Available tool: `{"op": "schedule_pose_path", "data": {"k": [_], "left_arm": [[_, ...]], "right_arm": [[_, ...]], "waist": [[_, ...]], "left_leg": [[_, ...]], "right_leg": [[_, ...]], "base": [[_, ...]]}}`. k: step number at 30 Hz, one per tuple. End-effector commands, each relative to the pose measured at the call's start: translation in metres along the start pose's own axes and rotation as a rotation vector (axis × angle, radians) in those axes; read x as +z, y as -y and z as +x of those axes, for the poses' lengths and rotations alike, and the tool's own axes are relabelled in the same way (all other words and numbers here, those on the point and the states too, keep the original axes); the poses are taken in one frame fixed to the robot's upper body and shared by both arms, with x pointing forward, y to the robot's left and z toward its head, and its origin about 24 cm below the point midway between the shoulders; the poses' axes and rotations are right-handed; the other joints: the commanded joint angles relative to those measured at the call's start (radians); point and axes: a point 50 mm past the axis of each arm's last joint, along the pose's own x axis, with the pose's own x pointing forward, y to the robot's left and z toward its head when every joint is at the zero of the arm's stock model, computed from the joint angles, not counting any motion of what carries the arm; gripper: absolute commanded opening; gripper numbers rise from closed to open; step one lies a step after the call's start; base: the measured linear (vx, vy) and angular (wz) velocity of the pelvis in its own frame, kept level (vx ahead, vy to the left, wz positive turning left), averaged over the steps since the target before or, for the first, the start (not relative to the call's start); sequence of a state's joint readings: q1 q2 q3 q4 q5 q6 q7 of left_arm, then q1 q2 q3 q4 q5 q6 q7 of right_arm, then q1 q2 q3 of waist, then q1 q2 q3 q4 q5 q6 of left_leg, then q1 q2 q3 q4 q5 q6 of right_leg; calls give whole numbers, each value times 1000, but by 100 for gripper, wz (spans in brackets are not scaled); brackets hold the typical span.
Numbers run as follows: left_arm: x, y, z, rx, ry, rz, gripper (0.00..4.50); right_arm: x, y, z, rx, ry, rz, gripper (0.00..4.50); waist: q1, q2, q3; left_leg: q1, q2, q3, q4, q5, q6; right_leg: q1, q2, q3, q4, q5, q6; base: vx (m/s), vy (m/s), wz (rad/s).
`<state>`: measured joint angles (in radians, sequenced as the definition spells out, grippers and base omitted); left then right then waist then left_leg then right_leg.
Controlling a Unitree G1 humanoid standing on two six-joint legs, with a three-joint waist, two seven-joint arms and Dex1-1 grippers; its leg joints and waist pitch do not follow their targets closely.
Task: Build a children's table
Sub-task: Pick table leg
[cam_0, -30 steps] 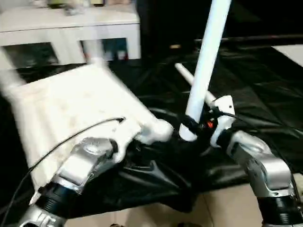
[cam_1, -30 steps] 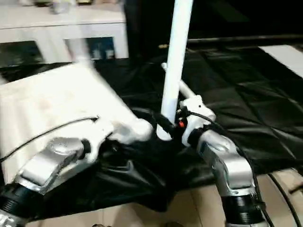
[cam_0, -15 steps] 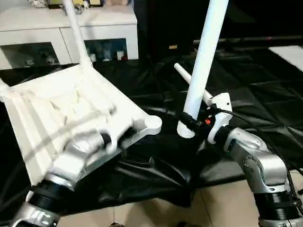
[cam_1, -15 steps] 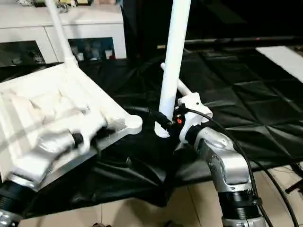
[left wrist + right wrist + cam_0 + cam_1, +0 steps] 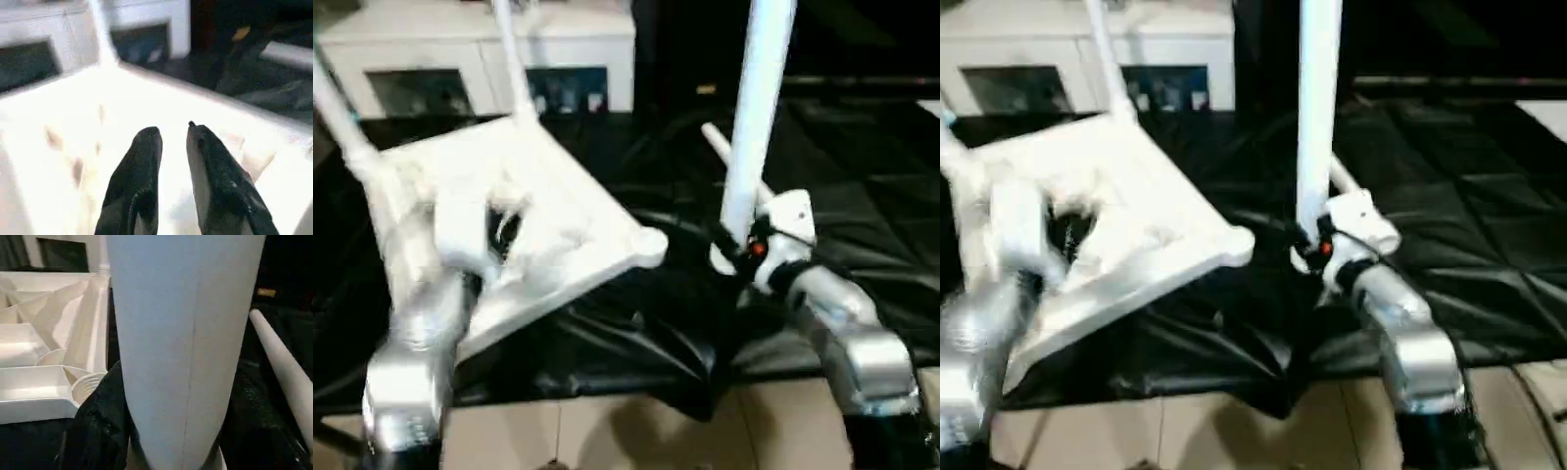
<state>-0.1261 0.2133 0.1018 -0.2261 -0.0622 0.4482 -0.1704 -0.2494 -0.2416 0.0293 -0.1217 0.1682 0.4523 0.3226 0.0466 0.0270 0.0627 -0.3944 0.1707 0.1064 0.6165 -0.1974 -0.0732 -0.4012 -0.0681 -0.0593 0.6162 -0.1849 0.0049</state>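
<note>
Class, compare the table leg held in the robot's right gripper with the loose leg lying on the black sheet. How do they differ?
The held leg stands nearly upright, gripped near its lower end by the right gripper; the loose leg lies flat on the black sheet, untouched. Both are white tubes, not yet fitted into the tabletop.

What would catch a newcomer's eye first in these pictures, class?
First, the tall white leg standing near upright right of centre, gripped low down by the right pincer. Next, the white tabletop lying underside up on the black sheet to the left, two legs already rising from its far corners, with the left pincer over its underside.
</note>
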Motion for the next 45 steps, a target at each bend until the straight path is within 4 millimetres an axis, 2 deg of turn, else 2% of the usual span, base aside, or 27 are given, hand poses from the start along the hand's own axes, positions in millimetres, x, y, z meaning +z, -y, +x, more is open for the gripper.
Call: {"op": "schedule_pose_path", "data": {"k": [1,2,4,5,6,7,8,9,10,11,12,13,14,15,16,17,18,19,20,21,23,25,30,34,40,42,45], "left_arm": [[1,6,-2,75,25,9,109],[1,6,-2,79,25,7,109],[-1,11,-1,99,20,-26,109],[-1,13,0,103,20,-42,109],[-1,15,0,110,24,-50,109],[1,17,1,111,34,-45,109],[0,17,1,119,27,-44,109],[0,17,2,131,22,-43,109],[3,16,2,133,46,-56,109],[3,17,2,116,46,-74,109],[3,17,2,104,44,-89,109],[5,16,3,101,54,-84,109],[5,16,3,100,54,-84,109],[6,15,3,93,57,-84,109],[6,13,4,96,60,-78,109],[6,13,4,98,60,-74,109],[5,12,3,94,58,-78,109],[4,11,3,94,59,-78,109],[4,10,2,94,57,-78,109],[3,9,2,94,55,-75,109],[3,8,1,90,53,-71,109],[3,8,1,79,53,-65,109],[3,11,0,57,49,-60,109],[3,12,0,54,51,-54,109],[2,11,-1,57,49,-57,109],[2,10,-1,59,48,-58,109],[2,9,-1,63,48,-60,109]], "right_arm": [[3,-11,6,23,25,-13,191],[3,-11,6,24,25,-11,191],[4,-12,9,22,30,8,191],[5,-11,10,19,31,9,191],[5,-8,11,-7,35,13,191],[5,-4,12,-32,43,27,191],[5,0,13,-60,47,68,191],[4,2,13,-72,40,101,191],[3,2,13,-63,30,101,191],[4,0,13,-45,33,82,191],[4,-1,13,-33,37,69,191],[4,-4,12,-19,38,72,191],[3,-5,12,-17,39,74,191],[2,-9,11,-2,40,92,191],[1,-12,11,6,39,92,191],[0,-13,10,8,39,90,191],[-1,-14,10,8,40,99,191],[-1,-15,10,6,40,111,191],[-2,-16,10,5,40,122,191],[-2,-17,10,7,40,129,191],[-3,-20,10,12,39,132,191],[-3,-22,9,16,38,134,191],[-5,-23,9,17,38,140,191],[-5,-22,9,11,35,138,191],[-6,-23,9,10,32,136,191],[-6,-23,9,10,33,137,191],[-5,-23,9,5,36,137,191]], "waist": [[-19,36,-72],[-41,53,-65],[-40,44,-58],[-38,34,-57],[-29,9,-53],[-16,-21,-56],[-9,-65,-57],[6,-60,-24],[23,-79,-41],[38,-68,-50],[52,-59,-67],[62,-31,-77],[55,-15,-85],[19,-11,-103],[15,-31,-107],[28,-71,-77],[29,-85,-79],[49,-68,-54],[47,-53,-50],[47,-53,-50],[23,-48,-29],[16,-50,-27],[-15,-31,-39],[-9,-38,-57],[-3,-34,-84],[4,-42,-86],[26,-38,-92]], "left_leg": [[19,79,-115,-130,-415,63],[17,110,-188,-161,-389,130],[22,95,-247,-182,-427,168],[20,81,-255,-181,-428,165],[-12,30,-247,-176,-439,132],[-40,-43,-203,-91,-394,75],[45,-114,-15,199,-287,63],[32,-103,32,250,-303,109],[-45,-93,36,208,-308,148],[-38,-91,30,179,-275,164],[1,-90,27,103,-253,199],[45,-45,-3,25,-105,241],[92,40,-51,-2,17,283],[164,275,-161,-27,282,449],[195,224,-115,32,482,436],[105,5,-6,77,418,289],[42,-52,8,70,283,285],[53,-16,3,31,-43,194],[74,-6,6,-4,-171,120],[74,-6,6,-4,-171,120],[129,-5,22,-48,-393,68],[141,-6,25,-56,-412,70],[132,33,15,-111,-389,83],[114,6,32,-91,-209,114],[125,-11,31,-70,76,231],[110,-35,32,-48,141,286],[68,-38,21,-22,151,261]], "right_leg": [[53,-20,-37,-46,-203,-221],[46,0,-50,15,-155,-268],[34,7,-40,66,-228,-297],[33,4,-26,65,-235,-311],[55,-10,-5,37,-267,-360],[65,-48,1,-48,-406,-445],[-12,-62,-5,-197,-652,-482],[-27,-55,9,-193,-732,-442],[91,-70,80,-130,-648,-308],[105,-79,91,-120,-554,-268],[119,-72,130,-140,-379,-132],[119,-20,112,-142,-196,53],[71,5,68,-109,-103,143],[-33,-98,50,24,-88,160],[-132,-153,124,74,12,26],[-69,-126,145,-5,221,-34],[13,-103,162,-19,232,-61],[12,-112,151,-76,-199,-114],[29,-88,137,-73,-495,-140],[29,-88,137,-73,-495,-140],[29,-44,85,-124,-832,-84],[41,-37,66,-138,-855,-75],[98,-50,28,-122,-565,-163],[132,-52,58,-109,-445,-274],[133,-34,47,-40,16,-425],[155,-35,64,-30,107,-431],[199,-35,98,-14,265,-449]], "base": [[42,-75,62],[42,-75,62],[18,-151,53],[4,-180,55],[-2,-232,67],[-23,-263,69],[-23,-263,69],[-68,-272,49],[-2,-256,18],[-2,-256,18],[39,-250,33],[-17,-260,56],[-17,-260,56],[-6,-244,32],[-2,-102,26],[-2,-102,26],[-96,150,38],[-152,100,30],[-152,100,30],[-81,-118,19],[-49,-139,11],[-18,-46,2],[0,0,0],[42,16,1],[126,32,11],[123,47,13],[99,58,19]]}}
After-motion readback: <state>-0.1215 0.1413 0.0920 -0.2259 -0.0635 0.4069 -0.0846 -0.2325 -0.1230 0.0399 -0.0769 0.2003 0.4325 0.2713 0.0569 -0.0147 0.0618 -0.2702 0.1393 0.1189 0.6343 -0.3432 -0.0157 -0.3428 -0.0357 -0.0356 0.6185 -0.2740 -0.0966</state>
